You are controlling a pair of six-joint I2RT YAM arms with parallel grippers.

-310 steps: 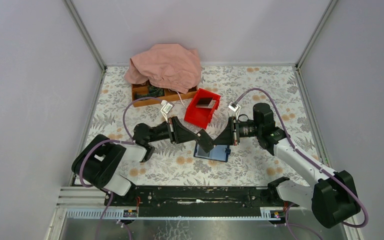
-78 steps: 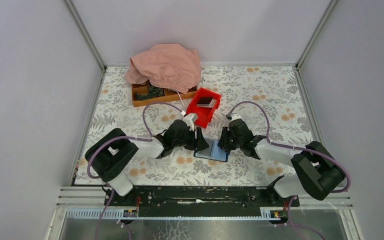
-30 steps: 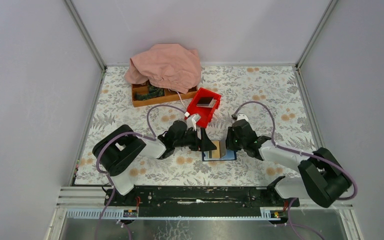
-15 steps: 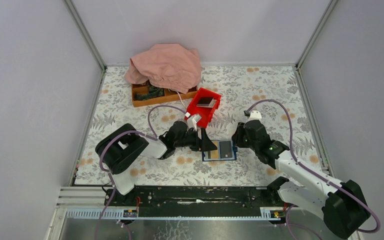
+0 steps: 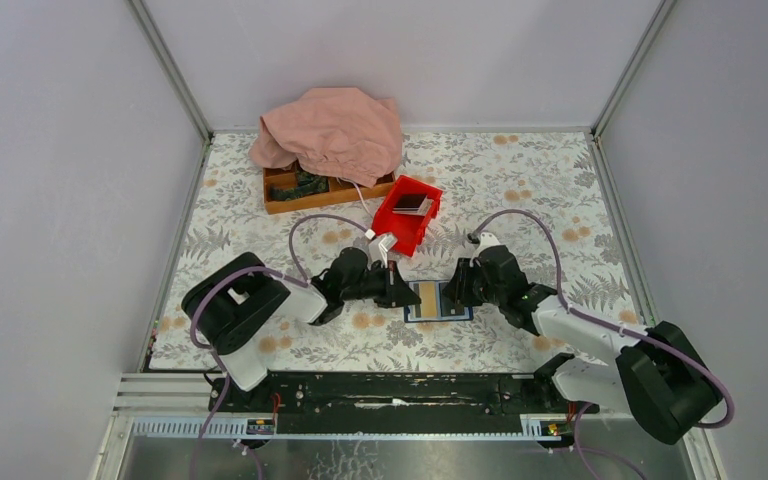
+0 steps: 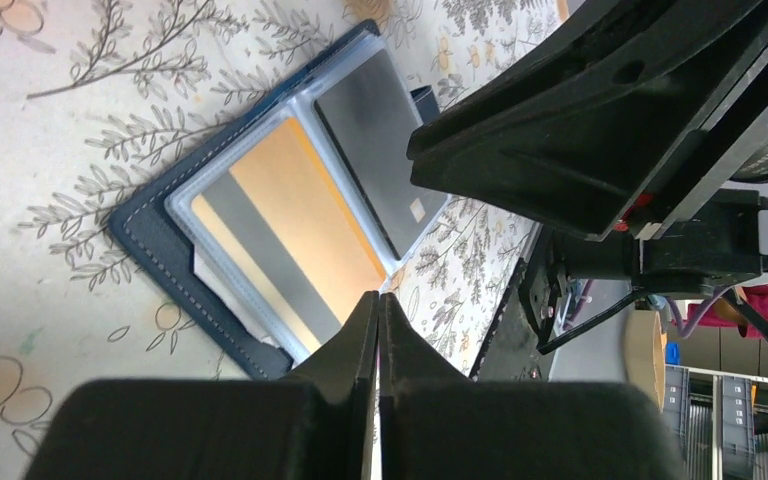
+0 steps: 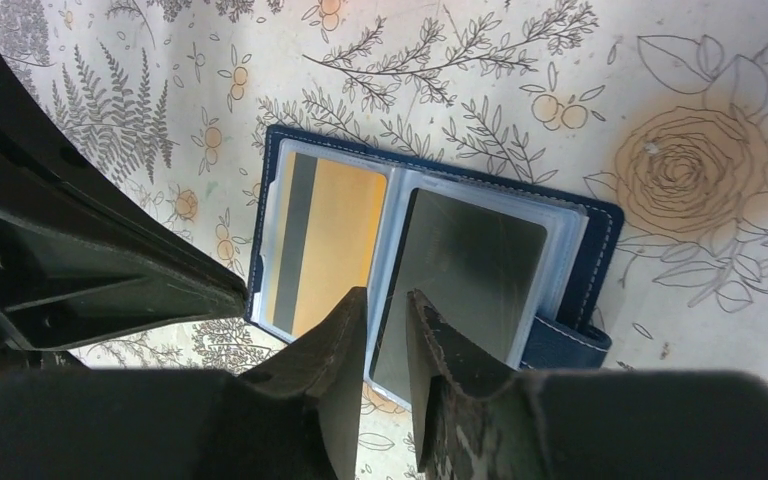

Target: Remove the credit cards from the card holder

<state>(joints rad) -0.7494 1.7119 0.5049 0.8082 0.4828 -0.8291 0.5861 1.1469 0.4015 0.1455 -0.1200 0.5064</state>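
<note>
A: left gripper (image 6: 377,300) just snapped from wide to fully together at the left edge of the open dark-blue folding card holder (image 5: 438,301), centre of the top view. Nothing visibly pinched
B: right gripper (image 7: 387,300)?
A: back over the fold, fingers narrowly apart, no clamp seen. So no card out yet
B: count?
A: one holder, two sleeved cards: orange plastic card with a grey stripe (image 7: 335,240), flat silvery-grey card (image 7: 470,280)

No text seems readable (credit cards (image 7: 332,243) included).

Left arm (image 5: 295,300), right arm (image 5: 580,335): white links, black joints, purple cables (image 5: 310,218); black fingers (image 7: 330,390).

Bright even light, soft shadows, blurred near foreground.
</note>
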